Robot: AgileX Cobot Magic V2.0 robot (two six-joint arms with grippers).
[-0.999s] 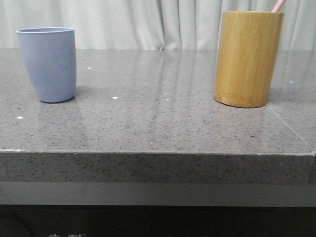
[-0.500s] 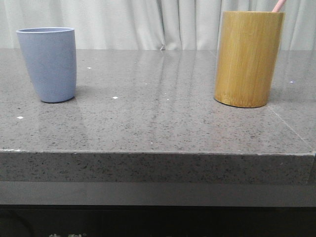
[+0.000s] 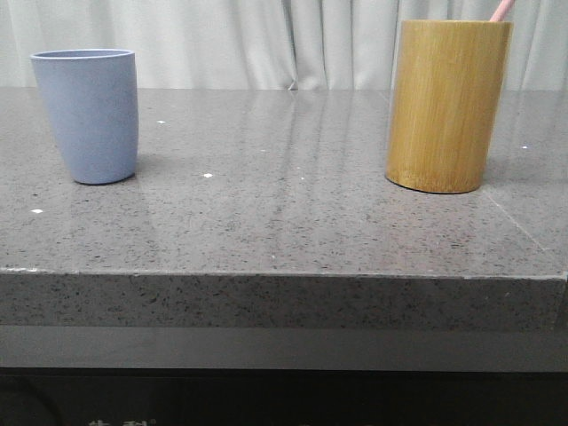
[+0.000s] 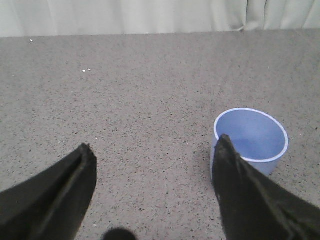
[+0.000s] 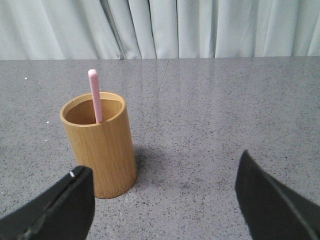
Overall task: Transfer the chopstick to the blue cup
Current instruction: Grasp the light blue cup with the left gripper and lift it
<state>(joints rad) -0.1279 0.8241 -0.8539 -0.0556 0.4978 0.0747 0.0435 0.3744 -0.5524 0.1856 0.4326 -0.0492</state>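
The blue cup [image 3: 87,115] stands upright and empty at the table's left; it also shows in the left wrist view [image 4: 251,138]. A pale pink chopstick [image 5: 95,96] stands in the bamboo holder [image 5: 99,143] at the right; in the front view only its tip [image 3: 502,10] shows above the holder [image 3: 447,105]. My left gripper [image 4: 154,152] is open and empty above the table, the cup beside one finger. My right gripper [image 5: 165,172] is open and empty, short of the holder. Neither gripper shows in the front view.
The grey speckled stone tabletop [image 3: 284,204] has a thick front edge. Pale curtains [image 3: 266,40] hang behind it. A seam line [image 3: 524,226] runs across the top near the bamboo holder.
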